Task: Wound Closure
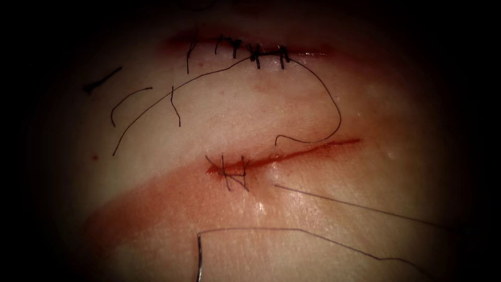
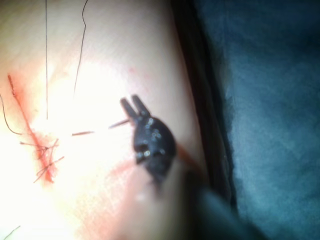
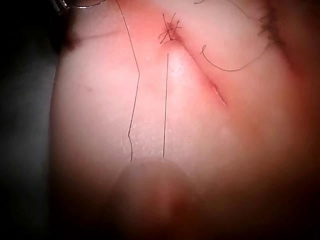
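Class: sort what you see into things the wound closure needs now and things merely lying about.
Job in hand: lower cut, part-stitched; needle; its thread; left hand, holding the needle.
Lying about: cut ends of thread; stitched upper cut; blue cloth.

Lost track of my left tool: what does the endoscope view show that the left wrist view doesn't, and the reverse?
Endoscope view: the needle held above the tissue, below the left end of the cut; also an upper sutured cut. Left wrist view: the left tool, holding the needle, above the tissue. Shared: the cut, stitches at its left end, and thread across the tissue.
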Controlling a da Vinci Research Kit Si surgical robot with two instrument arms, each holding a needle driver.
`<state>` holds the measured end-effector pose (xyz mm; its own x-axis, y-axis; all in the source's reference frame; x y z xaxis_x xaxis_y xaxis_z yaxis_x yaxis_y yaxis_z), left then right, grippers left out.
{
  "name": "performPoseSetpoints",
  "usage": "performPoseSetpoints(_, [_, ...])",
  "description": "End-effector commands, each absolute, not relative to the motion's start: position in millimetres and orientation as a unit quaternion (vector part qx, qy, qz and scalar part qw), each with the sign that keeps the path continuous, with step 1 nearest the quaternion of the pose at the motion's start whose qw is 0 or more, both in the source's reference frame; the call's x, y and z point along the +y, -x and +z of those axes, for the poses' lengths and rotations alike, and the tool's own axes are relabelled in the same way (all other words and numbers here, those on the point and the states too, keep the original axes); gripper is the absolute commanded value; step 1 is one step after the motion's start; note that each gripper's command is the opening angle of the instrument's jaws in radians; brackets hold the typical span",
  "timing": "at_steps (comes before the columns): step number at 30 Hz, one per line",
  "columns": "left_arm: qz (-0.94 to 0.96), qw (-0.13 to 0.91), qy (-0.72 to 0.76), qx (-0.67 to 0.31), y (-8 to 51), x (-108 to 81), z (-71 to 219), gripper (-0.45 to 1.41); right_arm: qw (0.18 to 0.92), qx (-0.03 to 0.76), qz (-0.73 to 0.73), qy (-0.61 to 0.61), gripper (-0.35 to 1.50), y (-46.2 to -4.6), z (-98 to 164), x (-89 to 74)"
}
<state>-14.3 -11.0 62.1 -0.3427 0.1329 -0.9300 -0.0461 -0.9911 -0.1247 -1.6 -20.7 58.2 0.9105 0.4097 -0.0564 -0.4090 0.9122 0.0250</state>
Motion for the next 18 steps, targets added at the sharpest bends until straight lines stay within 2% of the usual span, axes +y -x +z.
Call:
performPoseSetpoints(1, [0.818,0.056,0.571,-0.039,14.9,-11.7,62.6,-0.45,0.977,0.018,0.213,-0.014,-0.35,2.8,58.5,-22.5])
performPoseSetpoints(7, [0.818,0.056,0.571,-0.039,14.9,-11.8,62.5,-0.45,0.976,-0.011,0.217,-0.029,-0.35,5.9,56.9,-24.6])
performPoseSetpoints(15, [0.818,0.055,0.571,-0.040,14.5,-11.9,62.5,-0.45,0.975,-0.044,0.211,-0.056,-0.35,6.8,55.2,-26.4])
performPoseSetpoints(16, [0.818,0.055,0.571,-0.040,14.5,-11.9,62.5,-0.45,0.974,-0.036,0.218,-0.048,0.09,6.8,55.0,-26.0])
performPoseSetpoints(17, [0.818,0.055,0.571,-0.040,14.5,-11.9,62.5,-0.45,0.972,-0.016,0.234,-0.028,0.78,6.7,54.7,-25.3])
performPoseSetpoints(18, [0.818,0.055,0.571,-0.040,14.5,-11.9,62.5,-0.45,0.969,0.002,0.247,-0.012,1.21,6.6,54.5,-24.6])
